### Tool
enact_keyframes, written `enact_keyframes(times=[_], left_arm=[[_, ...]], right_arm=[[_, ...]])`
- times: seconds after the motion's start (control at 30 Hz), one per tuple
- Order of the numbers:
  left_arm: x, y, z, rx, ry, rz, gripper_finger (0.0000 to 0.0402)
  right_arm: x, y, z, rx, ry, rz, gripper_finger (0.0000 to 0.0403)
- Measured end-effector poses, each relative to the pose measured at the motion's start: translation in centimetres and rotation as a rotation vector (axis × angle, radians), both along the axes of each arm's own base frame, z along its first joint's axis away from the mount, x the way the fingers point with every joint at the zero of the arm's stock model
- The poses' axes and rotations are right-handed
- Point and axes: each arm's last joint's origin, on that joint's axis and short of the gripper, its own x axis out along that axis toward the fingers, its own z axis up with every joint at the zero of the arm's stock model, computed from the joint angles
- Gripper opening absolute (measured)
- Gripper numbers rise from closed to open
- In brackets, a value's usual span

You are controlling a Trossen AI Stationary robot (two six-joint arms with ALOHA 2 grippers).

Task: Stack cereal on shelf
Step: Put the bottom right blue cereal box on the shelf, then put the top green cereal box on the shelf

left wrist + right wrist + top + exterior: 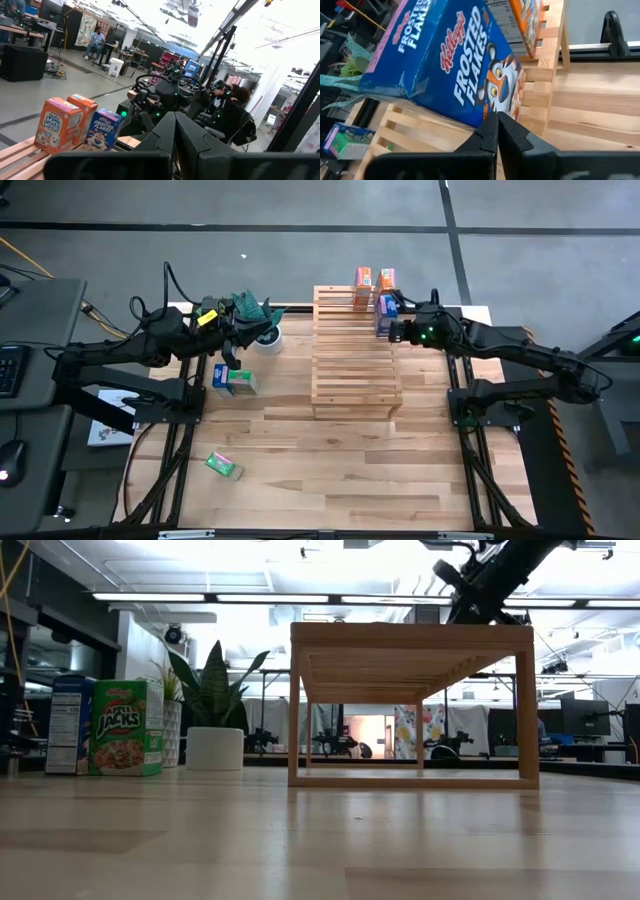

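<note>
The slatted wooden shelf (355,355) (412,705) stands mid-table. Near its far end stand two orange cereal boxes (372,285) (65,122) and a blue Frosted Flakes box (385,308) (455,65). A blue box (70,725) and a green box (243,383) (125,727) stand upright side by side on the table, left of the shelf. Another green box (224,466) lies flat near the near-left corner. My left gripper (231,355) (175,122) is shut, just beyond that pair. My right gripper (397,330) (497,122) is shut, its tips at the blue box on the shelf. My right gripper's shut fingertips (490,125) point at the printed front face (495,95) of the blue box, low on it, slanting down from the table's right side. Whether they touch it I cannot tell. The box stands on the shelf slats.
A potted plant (262,325) (215,710) stands far left of the shelf, close to my left arm. Bare tabletop (340,470) spreads before the shelf's near end. The shelf's near slats (355,380) carry nothing.
</note>
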Motion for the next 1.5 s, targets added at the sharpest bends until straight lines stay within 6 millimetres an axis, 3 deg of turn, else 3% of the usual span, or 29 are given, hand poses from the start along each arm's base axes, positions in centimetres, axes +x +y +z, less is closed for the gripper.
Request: enact_keyframes(times=[0.37, 0.67, 0.87, 1.1, 1.27, 1.5], left_arm=[[0.0, 0.0, 0.0, 0.002, -0.001, -0.010, 0.0000], [-1.3, -0.4, 0.5, 0.053, 0.000, -0.101, 0.0012], [-2.3, -0.2, 0.5, 0.035, 0.275, -0.070, 0.0096], [-2.0, -0.3, -1.2, -0.031, 0.622, -0.132, 0.0221], [-1.0, 0.0, -4.2, -0.054, 0.936, -0.144, 0.0276], [0.1, 1.1, -9.5, 0.089, 1.486, -0.223, 0.0289]], right_arm=[[-0.5, 0.7, 0.2, 0.017, -0.005, 0.009, 0.0000], [-5.6, 3.0, 3.1, -0.014, -0.168, 0.067, 0.0000], [-7.7, 4.2, 4.2, -0.048, -0.264, 0.098, 0.0000], [-6.9, 4.3, 3.9, -0.039, -0.237, 0.122, 0.0000], [-5.9, 4.2, 3.5, -0.022, -0.196, 0.138, 0.0000], [-4.6, 4.0, 2.8, -0.003, -0.142, 0.145, 0.0000]])
